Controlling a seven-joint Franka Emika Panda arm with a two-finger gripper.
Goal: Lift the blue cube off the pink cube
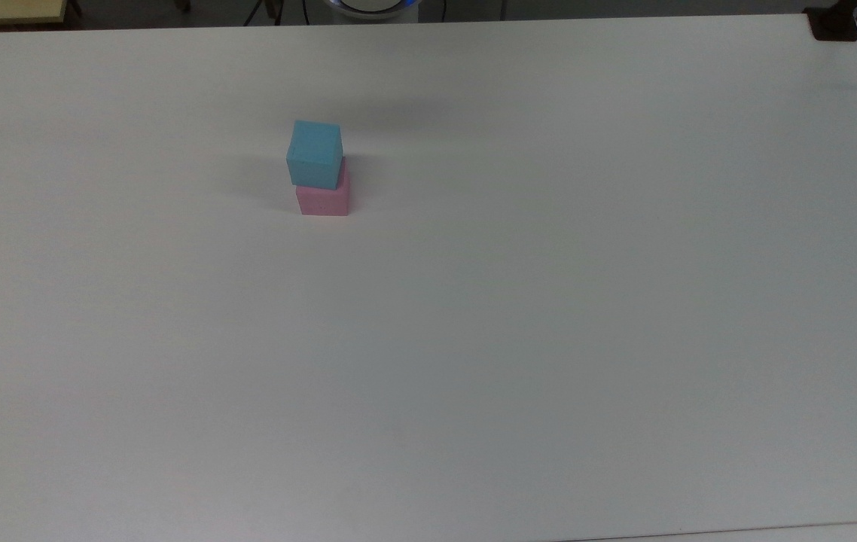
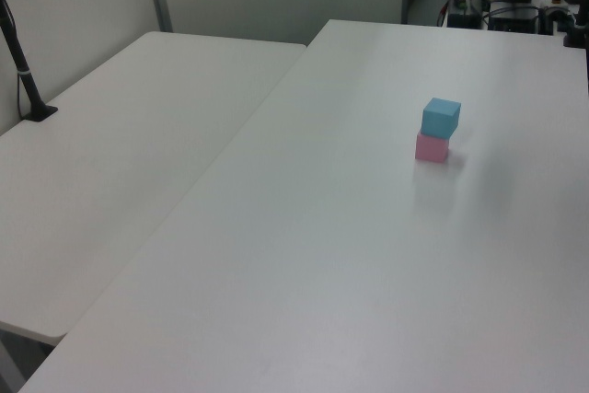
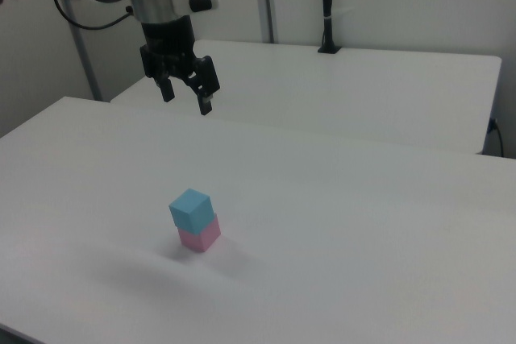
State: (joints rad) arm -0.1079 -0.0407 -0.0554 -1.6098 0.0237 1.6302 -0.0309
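The blue cube [image 1: 314,153] [image 2: 441,117] [image 3: 191,208] sits a little off-centre on top of the pink cube [image 1: 322,200] [image 2: 431,148] [image 3: 199,236] on the white table. In the right view my gripper [image 3: 188,98] hangs high in the air, well above the stack and toward the right view's upper left. Its two fingers are spread apart with nothing between them. Nothing touches the cubes.
The white table [image 1: 519,301] stretches wide around the stack. A second white table [image 2: 110,172] adjoins it on the left view's left, with a black pole [image 2: 23,71] clamped at its edge. A black clamp [image 1: 834,26] sits at the top view's upper right corner.
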